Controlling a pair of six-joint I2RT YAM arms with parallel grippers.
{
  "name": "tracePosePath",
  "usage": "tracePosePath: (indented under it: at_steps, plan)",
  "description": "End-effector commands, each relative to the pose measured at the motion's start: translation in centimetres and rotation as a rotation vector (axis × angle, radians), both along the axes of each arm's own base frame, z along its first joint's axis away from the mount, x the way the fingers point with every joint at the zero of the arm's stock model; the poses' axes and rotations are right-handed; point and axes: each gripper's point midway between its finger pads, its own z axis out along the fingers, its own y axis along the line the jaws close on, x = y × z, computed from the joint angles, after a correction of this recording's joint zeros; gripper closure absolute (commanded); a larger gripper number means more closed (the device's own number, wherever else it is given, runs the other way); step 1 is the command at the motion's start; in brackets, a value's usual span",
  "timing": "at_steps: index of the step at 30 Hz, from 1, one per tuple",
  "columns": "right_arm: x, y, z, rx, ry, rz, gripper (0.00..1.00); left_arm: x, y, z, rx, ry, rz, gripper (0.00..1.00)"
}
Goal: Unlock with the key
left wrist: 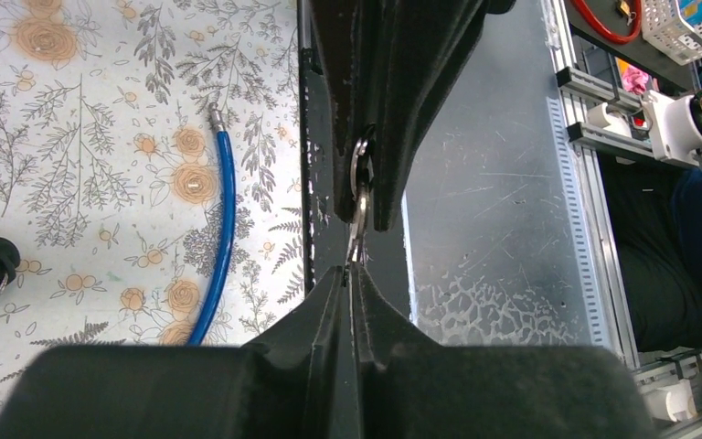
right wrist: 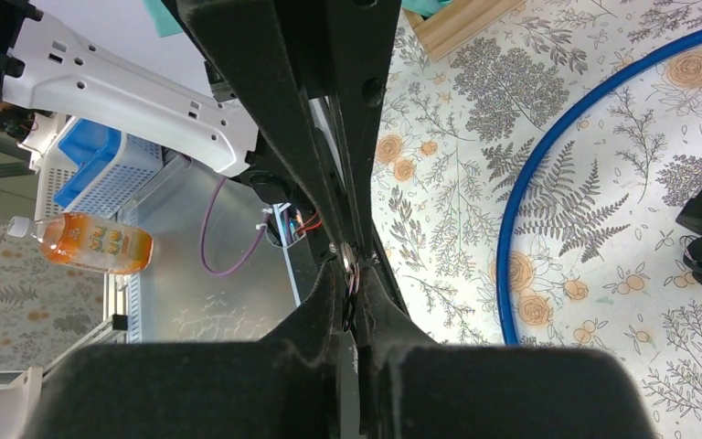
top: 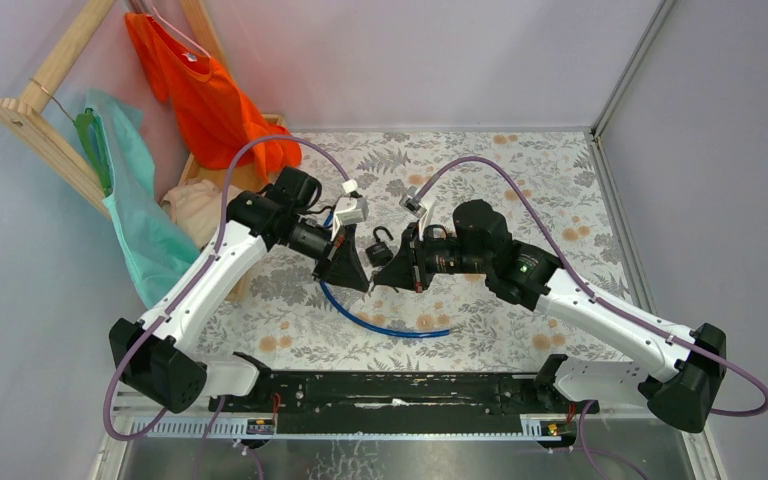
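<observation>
Left claw and right claw tip to tip above tabletop; both pinched narrow on one silver metal piece; padlock just beyond.

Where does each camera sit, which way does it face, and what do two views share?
Top external: above and behind the bases, looking down on the floral table; both arms show, left gripper meeting right gripper.
Left wrist: on the left arm, looking down along its own fingers towards the near rail; both grippers pinch a silver metal piece.
Right wrist: on the right arm, looking past its own fingers towards the left arm's white link.
Shared: both wrist views show the blue cable.
</observation>
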Motion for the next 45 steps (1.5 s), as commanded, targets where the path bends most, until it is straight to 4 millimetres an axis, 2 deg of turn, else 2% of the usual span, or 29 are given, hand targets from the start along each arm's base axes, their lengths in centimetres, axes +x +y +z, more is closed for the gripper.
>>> tracePosePath:
  at_steps: [1,4,9,12,17,19,23,28,32,35,39,45]
  plan:
    - [0.1,0.2,2.1,0.07,-0.036,-0.004,1.0,0.9,-0.4,0.9,-0.03,-0.071,0.008,0.91]
    - [0.1,0.3,2.0,0.07,-0.028,-0.005,1.0,1.6,-0.4,0.8,-0.018,-0.105,0.032,1.0]
    - [-0.1,0.2,1.7,0.051,-0.013,0.002,1.0,3.4,0.2,0.6,0.05,-0.223,0.114,1.0]
    - [-0.2,0.1,1.5,0.042,-0.009,0.007,0.89,4.3,1.0,0.5,0.101,-0.309,0.148,1.0]
    - [-0.4,-0.1,1.8,0.056,-0.02,0.013,0.85,4.0,1.9,0.7,0.145,-0.357,0.121,1.0]
    - [-0.6,0.0,2.1,0.068,-0.024,0.022,0.88,3.8,1.9,0.6,0.153,-0.337,0.114,1.0]
    - [-1.0,0.1,2.8,0.099,-0.033,0.042,1.0,3.3,1.6,0.7,0.136,-0.291,0.102,1.0]
    - [-1.5,0.1,2.9,0.116,-0.029,0.07,1.0,3.0,1.1,1.2,0.103,-0.245,0.089,0.99]
    - [-1.7,0.1,2.9,0.13,-0.019,0.072,1.0,2.1,0.9,1.4,0.064,-0.236,0.059,0.56]
    - [-1.9,0.1,3.2,0.143,-0.016,0.078,1.0,1.4,1.0,1.4,0.043,-0.273,0.034,0.39]
    - [-2.1,0.3,3.2,0.142,-0.008,0.092,1.0,1.1,0.8,1.6,0.033,-0.268,0.022,0.37]
    - [-1.6,0.5,3.1,0.136,-0.002,0.081,1.0,1.1,0.1,1.8,0.03,-0.257,0.015,0.39]
